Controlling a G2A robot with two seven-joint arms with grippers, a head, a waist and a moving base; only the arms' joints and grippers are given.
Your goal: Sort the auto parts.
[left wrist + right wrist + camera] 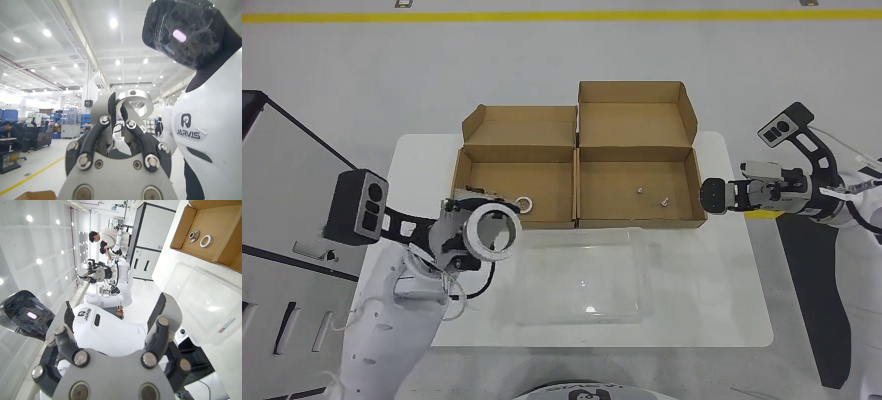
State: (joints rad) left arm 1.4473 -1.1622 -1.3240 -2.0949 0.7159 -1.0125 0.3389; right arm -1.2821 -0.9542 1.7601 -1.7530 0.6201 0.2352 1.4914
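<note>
Left gripper clamps a smooth metal ring; ribbed right gripper is spread apart.

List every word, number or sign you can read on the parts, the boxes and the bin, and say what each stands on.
None can be read.
Sticker on the clear plastic bin: coloured print, too blurred to read.
Cardboard boxes: no print visible.
Metal shaft collar held in the left gripper: no marking visible.
</note>
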